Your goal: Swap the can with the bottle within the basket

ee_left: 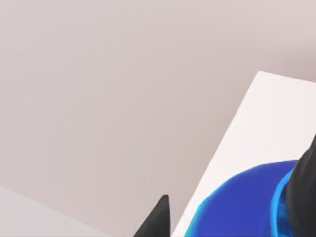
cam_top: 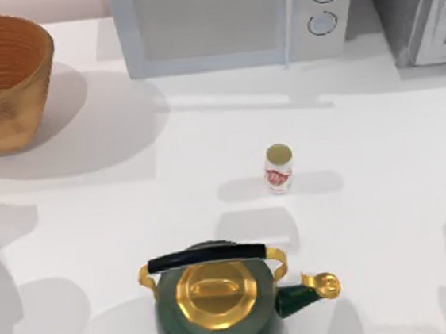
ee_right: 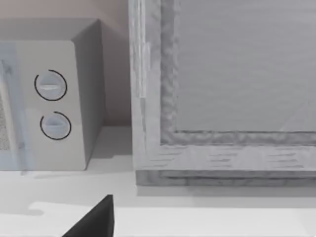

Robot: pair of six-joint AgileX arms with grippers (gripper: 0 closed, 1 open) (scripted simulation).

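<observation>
Since it is not yet basketed, bottle (cam_top: 278, 169): left upright mid-counter.
Can (ee_left: 247, 202): seen close at left gripper (ee_left: 232, 195); grip cannot be told.
Basket (cam_top: 2, 110): kept at far-left corner.
Right gripper (ee_right: 96, 219): grip cannot be told.

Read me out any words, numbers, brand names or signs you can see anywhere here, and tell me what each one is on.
Nothing here can be read as text.
The bottle: red label with pale markings, too small to read.
The microwave: two round dials, no numbers or words visible.
The kettle: no lettering.
The basket: no lettering.
</observation>
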